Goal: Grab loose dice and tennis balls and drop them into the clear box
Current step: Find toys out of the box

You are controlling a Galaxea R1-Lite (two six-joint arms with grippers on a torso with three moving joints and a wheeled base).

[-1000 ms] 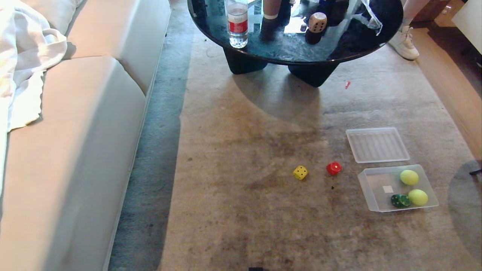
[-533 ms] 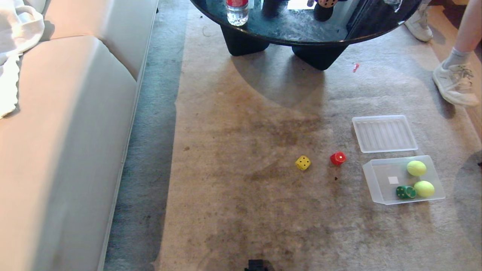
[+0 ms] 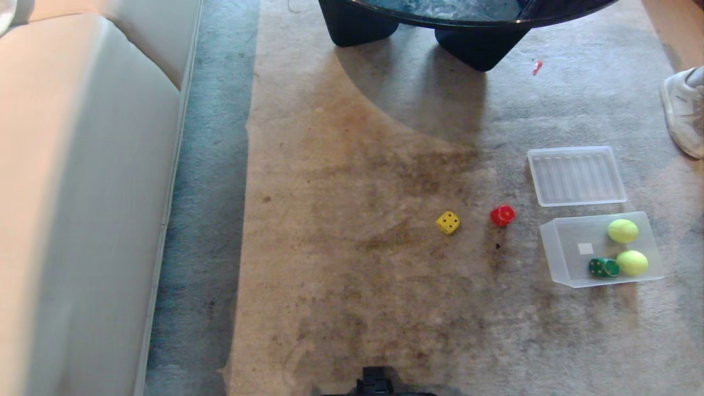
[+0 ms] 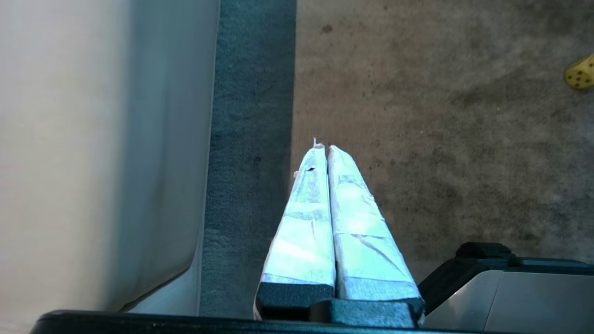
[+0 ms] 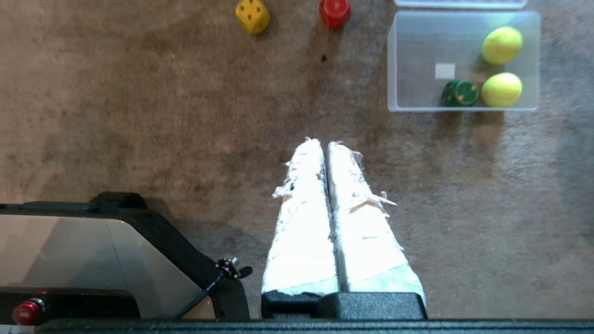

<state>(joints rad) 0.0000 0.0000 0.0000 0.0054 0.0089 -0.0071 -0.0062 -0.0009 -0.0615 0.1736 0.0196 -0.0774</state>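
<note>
Yellow die (image 3: 448, 222) and red die (image 3: 502, 215) beside clear box (image 3: 566, 258).

Two dice loose on the carpet, the rest already boxed

A yellow die (image 3: 448, 222) and a red die (image 3: 502, 215) lie near each other on the carpet, beside the clear box (image 3: 566, 258); inside the upright, frosted tub rest two yellow-green tennis balls (image 3: 623, 231) (image 3: 632, 263) and a dark green die (image 3: 603, 267), which touches the nearer ball

Stained carpet (image 3: 357, 247), beige sofa (image 3: 82, 192), dark table (image 3: 473, 33)
</note>
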